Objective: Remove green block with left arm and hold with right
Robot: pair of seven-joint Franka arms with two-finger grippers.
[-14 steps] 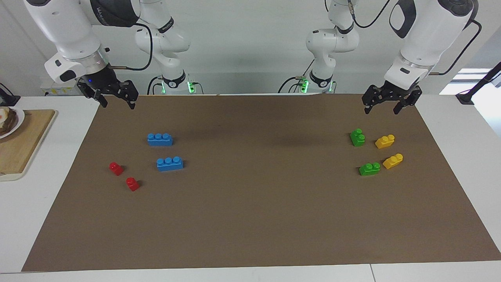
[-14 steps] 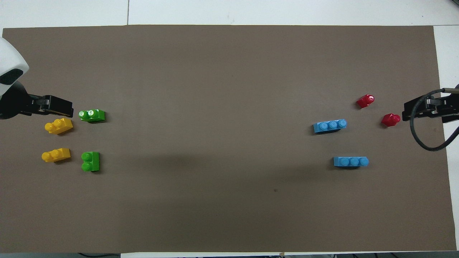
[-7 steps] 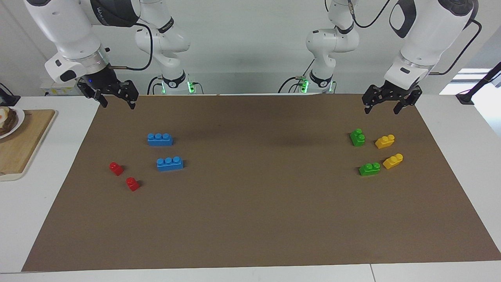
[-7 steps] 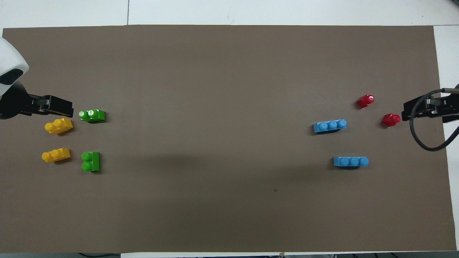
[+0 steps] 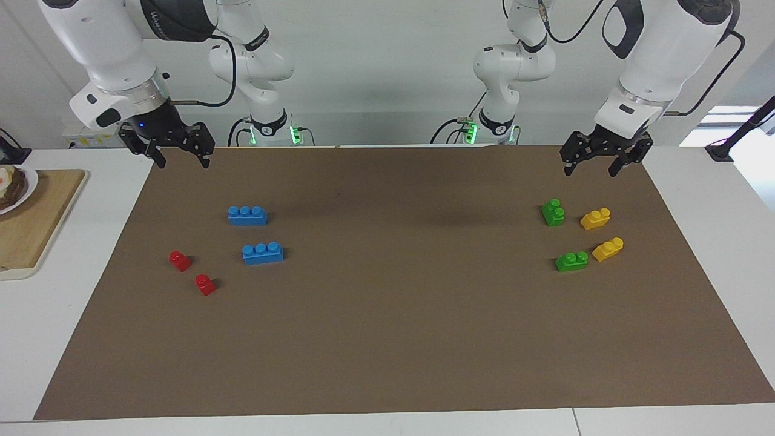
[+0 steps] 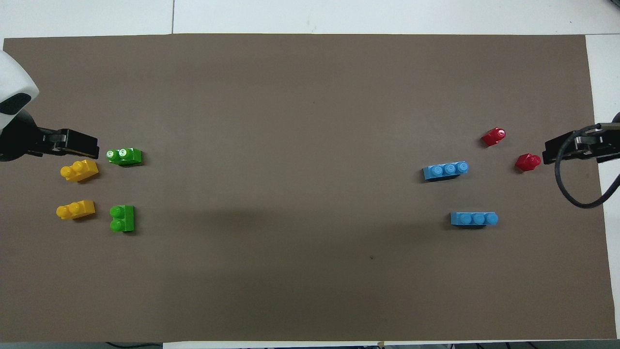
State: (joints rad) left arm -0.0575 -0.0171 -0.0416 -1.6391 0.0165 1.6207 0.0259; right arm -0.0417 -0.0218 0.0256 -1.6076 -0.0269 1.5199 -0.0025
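Left hand (image 5: pixel 590 163), open, hangs upper right in the facing view; green blocks (image 5: pixel 553 212) lie below it. Yellow blocks (image 5: pixel 595 218) sit close; a wide grasp might nudge one.

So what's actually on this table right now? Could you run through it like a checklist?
Surface: brown mat on a white table.
Job's things: two green blocks at the left arm's end, loose on the mat, neither held.
Clutter: two yellow blocks beside the green ones; two blue blocks and two red blocks at the right arm's end.
Grippers: left gripper up over the mat's edge, fingers open, empty; right gripper likewise.
Cables: black cable looping at the right arm's wrist.
Surroundings: wooden board with a plate of food.
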